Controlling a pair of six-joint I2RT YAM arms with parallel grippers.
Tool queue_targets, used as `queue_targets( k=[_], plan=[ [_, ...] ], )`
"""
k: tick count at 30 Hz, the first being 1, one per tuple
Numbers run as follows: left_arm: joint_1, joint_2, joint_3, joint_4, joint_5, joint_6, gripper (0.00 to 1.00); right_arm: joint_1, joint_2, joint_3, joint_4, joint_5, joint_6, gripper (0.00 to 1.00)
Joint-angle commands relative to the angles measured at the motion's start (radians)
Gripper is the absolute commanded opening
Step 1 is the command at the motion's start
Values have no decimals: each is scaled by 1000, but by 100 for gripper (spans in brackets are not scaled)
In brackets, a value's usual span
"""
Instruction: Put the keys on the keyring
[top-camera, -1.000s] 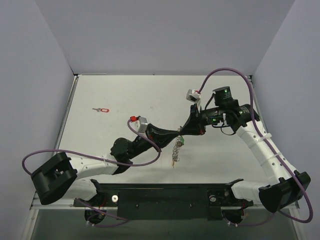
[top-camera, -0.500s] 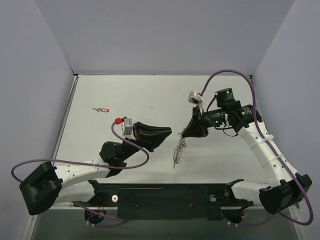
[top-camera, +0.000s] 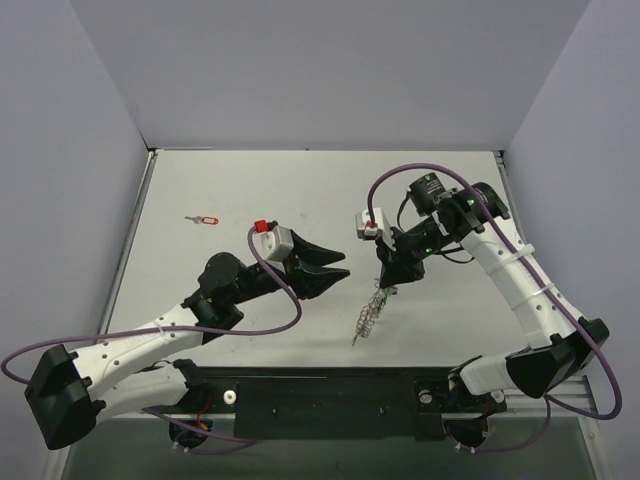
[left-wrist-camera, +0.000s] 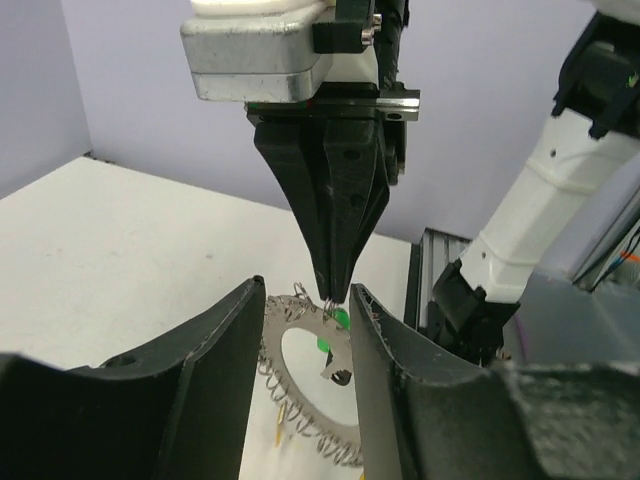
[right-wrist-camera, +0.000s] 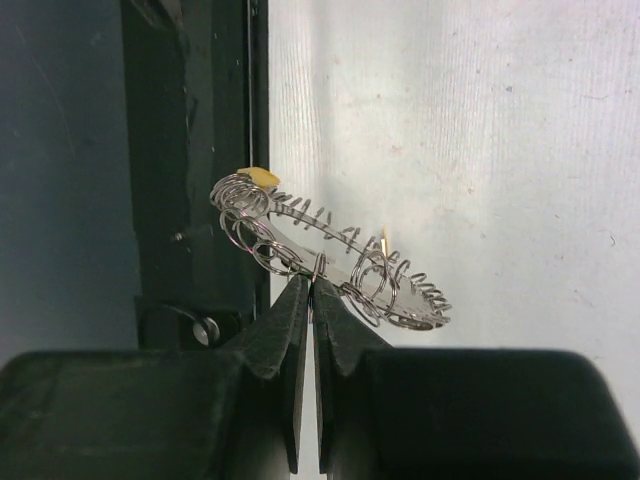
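The keyring (top-camera: 368, 316), a flat silvery ring with a lacy coiled rim, hangs above the table from my right gripper (top-camera: 389, 286). In the right wrist view that gripper (right-wrist-camera: 312, 282) is shut on the keyring's (right-wrist-camera: 335, 258) rim, with the small yellow piece (right-wrist-camera: 262, 177) at the far end. A green-headed key (left-wrist-camera: 341, 319) sits against the keyring (left-wrist-camera: 300, 385) in the left wrist view. My left gripper (left-wrist-camera: 307, 290) stands open just left of it, its fingers (left-wrist-camera: 225, 345) on either side but apart from it. The red-headed key (top-camera: 205, 219) lies at the table's far left.
My left gripper (top-camera: 335, 272) points right, level with the right gripper and close to it. Purple cables loop off both arms. The black base rail (top-camera: 330, 395) runs along the near edge, and grey walls close in the table.
My left gripper has opened and risen slightly. The right arm has turned and shifted the hanging keyring slightly right and nearer.
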Motion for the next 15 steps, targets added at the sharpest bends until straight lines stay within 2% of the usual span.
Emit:
queue_targets(
  k=[1,4,8,15],
  plan=[
    [4,-16,67,-242,108,184,51,40,12,47,-236,91,-175,0],
    [-3,31,73,-210,137,210,53,46,21,52,-241,95,-174,0],
    [-24,109,61,-63,161,222,53,46,33,62,-252,89,-178,0],
    [-82,235,94,63,157,238,45,45,41,62,-258,69,-186,0]
  ],
)
